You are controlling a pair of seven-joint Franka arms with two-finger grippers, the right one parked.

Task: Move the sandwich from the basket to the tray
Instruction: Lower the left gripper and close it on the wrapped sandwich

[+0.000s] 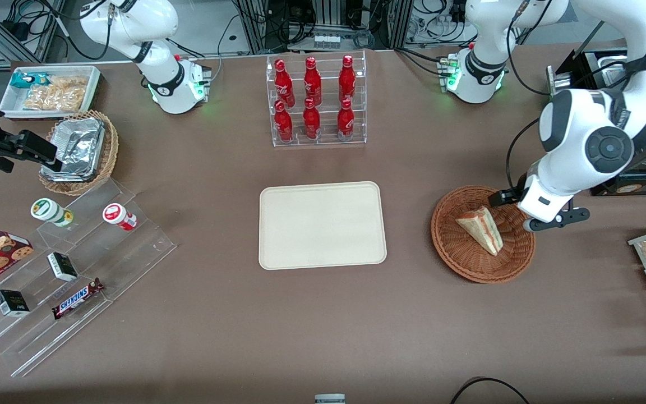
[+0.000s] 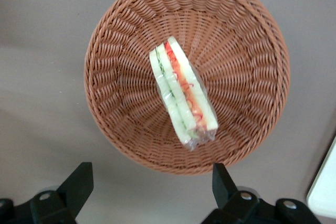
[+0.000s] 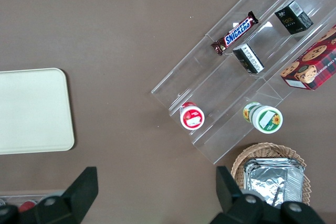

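My gripper [image 2: 152,187] hangs above the basket [image 1: 457,258], over the rim toward the working arm's end of the table; its two black fingers [image 2: 79,182] are spread wide apart and hold nothing. In the front view the gripper [image 1: 516,210] shows at the edge of the basket, partly covered by my wrist.

The sandwich [image 1: 483,229] lies inside the basket, near its middle, resting on the woven floor. From my wrist camera the sandwich [image 2: 182,95] shows its cut face: pale bread with green and red filling layers, in a clear wrap. Nothing touches it; my fingers are apart from it.

The basket [image 2: 126,40] is round, reddish-brown wicker, standing on the brown table [image 1: 323,325]. The tray [image 1: 278,252] is a flat cream rectangle with rounded corners, bare, lying near the table's middle, well apart from the basket and toward the parked arm's end from it.

A clear rack of red bottles [image 1: 314,98] stands farther from the front camera than the tray.
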